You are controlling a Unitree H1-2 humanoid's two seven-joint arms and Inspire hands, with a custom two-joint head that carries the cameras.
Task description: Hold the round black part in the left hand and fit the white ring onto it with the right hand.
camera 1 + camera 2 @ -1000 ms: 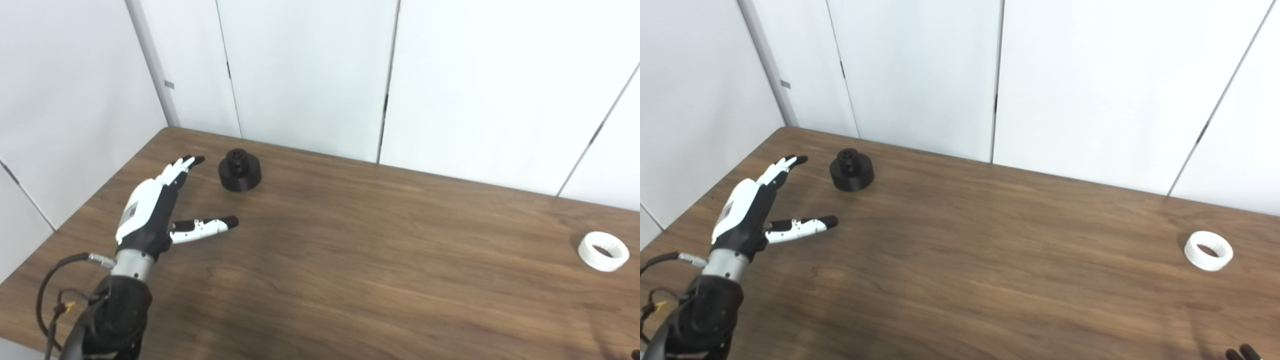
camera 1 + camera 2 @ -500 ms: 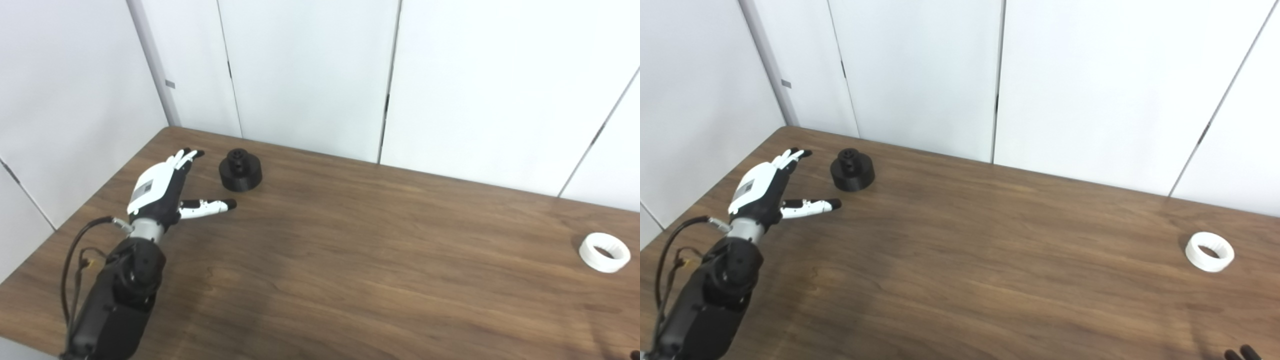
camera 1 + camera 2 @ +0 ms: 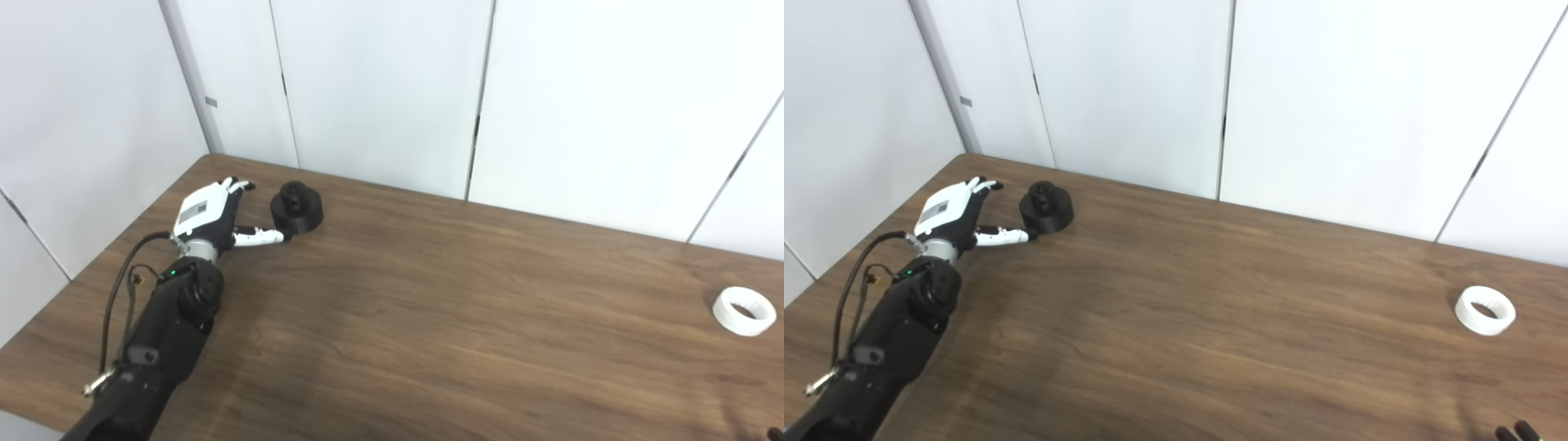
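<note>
Reaching farther across the table (image 3: 429,318), the left hand (image 3: 208,211) has closed most of the gap to the round black part (image 3: 297,208) since a second ago, when it hung well short of it with the thumb pointing at bare wood. Its fingers (image 3: 236,184) are spread wide and stretched forward, holding nothing; the thumb (image 3: 263,234) reaches out sideways, its dark tip right at the near lower edge of the part, though whether it actually touches cannot be told. The part sits just beyond the thumb and beside the fingers, upright on the wood, small hub on top, not yet grasped.

Far off on the opposite side from this hand, the white ring (image 3: 744,310) lies flat on the table, well apart from everything.

Of the right hand (image 3: 1516,432), the right eye view shows only dark fingertips poking in at the bottom corner, on the near side of the ring; the left eye view catches barely a speck of it at the same corner. Whether that hand is spread or curled cannot be told.
</note>
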